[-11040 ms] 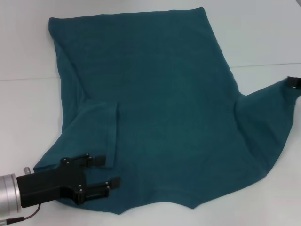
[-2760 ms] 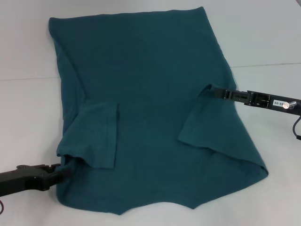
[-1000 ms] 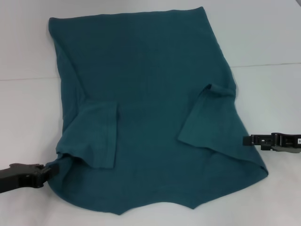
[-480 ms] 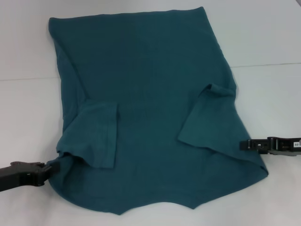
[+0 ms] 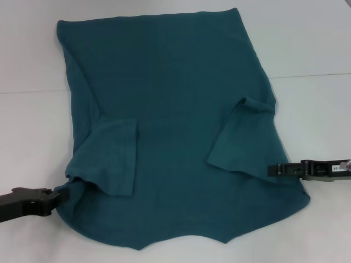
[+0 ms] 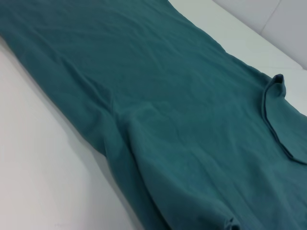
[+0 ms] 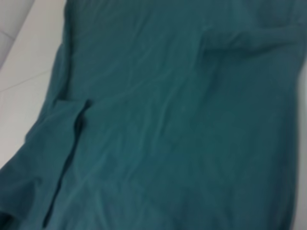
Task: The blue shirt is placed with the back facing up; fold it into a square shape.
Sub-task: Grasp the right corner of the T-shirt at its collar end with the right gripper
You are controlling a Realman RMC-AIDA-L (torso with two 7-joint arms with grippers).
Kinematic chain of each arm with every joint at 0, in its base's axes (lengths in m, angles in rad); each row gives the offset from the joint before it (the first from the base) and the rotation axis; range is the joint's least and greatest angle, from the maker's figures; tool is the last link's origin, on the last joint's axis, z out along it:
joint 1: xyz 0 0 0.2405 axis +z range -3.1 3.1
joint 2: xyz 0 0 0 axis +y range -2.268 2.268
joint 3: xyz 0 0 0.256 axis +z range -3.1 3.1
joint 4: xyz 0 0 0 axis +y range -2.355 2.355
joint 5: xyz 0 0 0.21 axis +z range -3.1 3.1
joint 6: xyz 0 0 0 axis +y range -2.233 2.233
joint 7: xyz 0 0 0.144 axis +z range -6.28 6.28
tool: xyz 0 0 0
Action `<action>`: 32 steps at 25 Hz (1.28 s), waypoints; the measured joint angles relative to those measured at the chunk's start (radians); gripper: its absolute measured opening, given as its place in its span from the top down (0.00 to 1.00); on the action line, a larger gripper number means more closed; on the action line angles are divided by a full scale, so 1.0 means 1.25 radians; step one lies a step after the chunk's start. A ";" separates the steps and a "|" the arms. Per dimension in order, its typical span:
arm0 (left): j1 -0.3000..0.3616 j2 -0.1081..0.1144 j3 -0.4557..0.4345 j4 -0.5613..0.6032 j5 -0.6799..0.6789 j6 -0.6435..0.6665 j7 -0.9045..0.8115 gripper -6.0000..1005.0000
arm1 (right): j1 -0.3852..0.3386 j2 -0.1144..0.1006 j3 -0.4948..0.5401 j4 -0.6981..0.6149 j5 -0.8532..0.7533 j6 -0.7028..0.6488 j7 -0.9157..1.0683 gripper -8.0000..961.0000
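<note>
With both sleeves folded in, the left gripper (image 5: 60, 195) and right gripper (image 5: 271, 170) meet the shirt (image 5: 170, 115) at its near shoulders. The left pincer is clamped on the fabric; whether the right one is apart or clamped cannot be told. Next, probably: secure both shoulders, then carry them far.

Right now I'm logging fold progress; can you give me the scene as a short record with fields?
garment: blue shirt, flat, plain side up
sleeves: both folded inward onto the body
surface: white table
left end effector: at the shirt's near left edge
right end effector: at the shirt's right edge, over the fabric
fold state: not yet square
</note>
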 joint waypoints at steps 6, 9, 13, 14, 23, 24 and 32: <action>0.000 0.000 0.000 0.000 -0.002 -0.001 0.000 0.96 | 0.010 0.007 0.002 -0.002 0.002 -0.044 -0.014 0.07; 0.000 0.000 0.000 0.000 -0.002 -0.002 0.001 0.96 | 0.011 0.007 0.007 -0.002 0.012 -0.068 -0.023 0.07; 0.000 0.000 0.000 -0.001 -0.003 -0.005 0.001 0.96 | 0.011 0.007 0.010 -0.002 0.034 -0.098 -0.036 0.07; 0.000 -0.001 0.000 -0.001 -0.003 -0.007 0.001 0.96 | 0.011 0.007 0.011 -0.002 0.039 -0.104 -0.039 0.07; 0.000 -0.003 0.000 -0.003 -0.004 -0.012 0.001 0.96 | -0.002 0.004 0.013 -0.001 0.042 -0.109 -0.034 0.07; 0.000 -0.003 -0.001 -0.003 -0.004 -0.013 0.001 0.96 | -0.005 0.003 0.015 -0.001 0.042 -0.107 -0.034 0.07; -0.003 -0.003 0.000 -0.004 -0.004 -0.012 0.001 0.96 | -0.026 -0.005 0.028 -0.001 0.035 -0.081 -0.023 0.07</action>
